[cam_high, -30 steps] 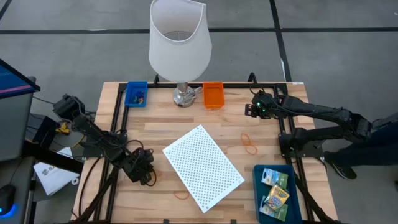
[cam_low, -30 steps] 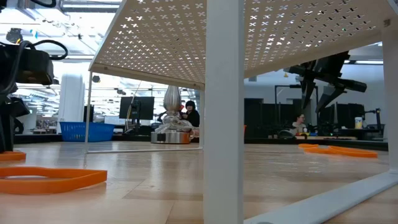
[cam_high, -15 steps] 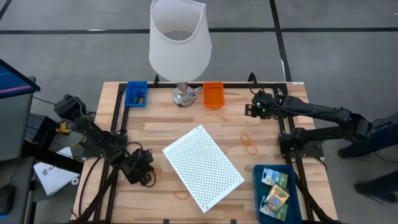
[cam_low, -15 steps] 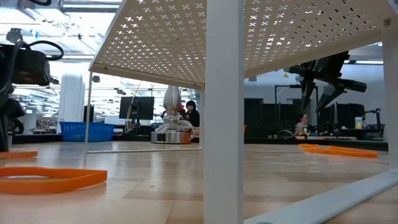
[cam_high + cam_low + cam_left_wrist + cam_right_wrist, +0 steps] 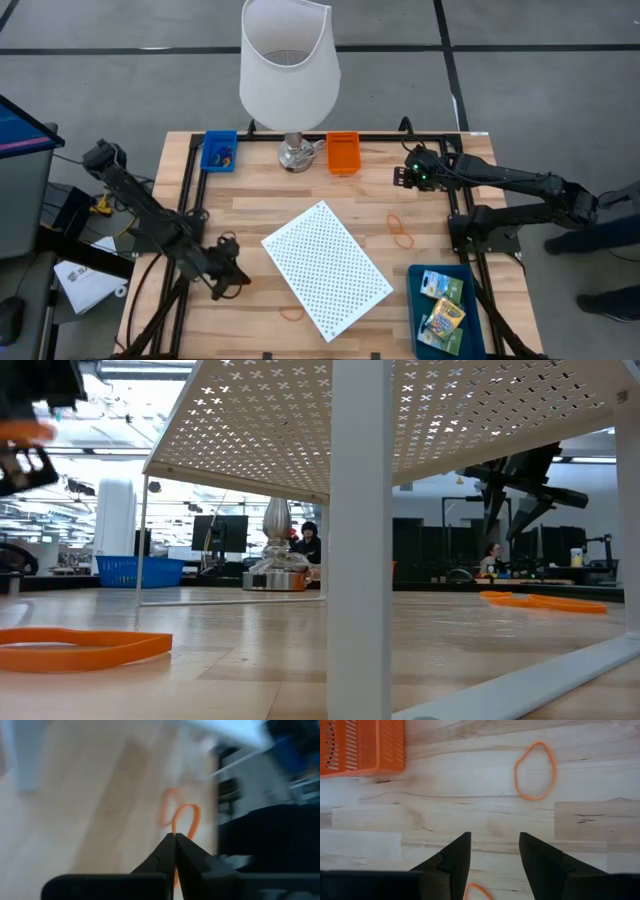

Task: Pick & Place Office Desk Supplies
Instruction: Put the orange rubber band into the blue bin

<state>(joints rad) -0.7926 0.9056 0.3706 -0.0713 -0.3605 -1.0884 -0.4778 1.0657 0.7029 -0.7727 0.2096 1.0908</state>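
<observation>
My left gripper point(image 5: 236, 279) is near the table's left front, raised off the wood and shut on a thin orange rubber band point(image 5: 186, 818). In the low view it shows at the top left point(image 5: 24, 452) with orange at its fingers. My right gripper point(image 5: 404, 178) hovers open over the far right of the table, nothing between its fingers point(image 5: 492, 851). An orange rubber band point(image 5: 535, 770) lies flat on the wood ahead of it. Two more bands point(image 5: 402, 232) point(image 5: 292, 313) lie flat on the table. At least three printed packs point(image 5: 443, 303) sit in a blue tray. My left gripper pinches the rubber band between its two fingertips point(image 5: 175, 839), at one end of the loop. The rest of the loop point(image 5: 190, 812) sticks out beyond the fingertips, clear of the table. The view is blurred, so I cannot tell one strand from two.
A white perforated panel point(image 5: 327, 268) stands on legs over the table's middle. A big white lamp point(image 5: 288, 70) stands at the far edge between a blue bin point(image 5: 219, 150) and an orange bin point(image 5: 343, 152). The blue tray point(image 5: 418, 318) is at the near right.
My left gripper has shut on the orange rubber band at the table's left front, then risen and tipped more level. The band, which lay flat on the wood, is now lifted clear. My right gripper has kept still.
</observation>
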